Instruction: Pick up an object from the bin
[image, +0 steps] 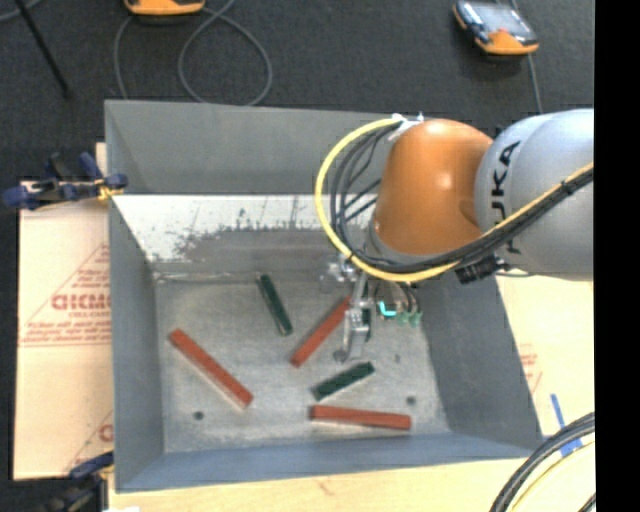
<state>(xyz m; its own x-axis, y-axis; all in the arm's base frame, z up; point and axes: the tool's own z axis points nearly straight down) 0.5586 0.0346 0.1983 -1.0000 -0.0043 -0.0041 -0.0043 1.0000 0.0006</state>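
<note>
pincer (352, 338) by flat red-brown bar (312, 346)

KUKA arm (545, 190) enters from the right edge, grey link lying roughly level, black "KUKA" lettering visible on its side. Wrist end capped by a big rounded orange cover (430, 185), facing the camera and hiding most of the wrist under it. Yellow cable (325, 185) loops out wide to the left of the cover, then runs back under it and along the arm to the right. Black cables (350, 200) bundled inside that loop. Gripper (350, 340) hangs below the cover, metal, pointing down, slightly left of the cover's centre. Small green light (410, 316) on the hardware just right of the gripper.
</note>
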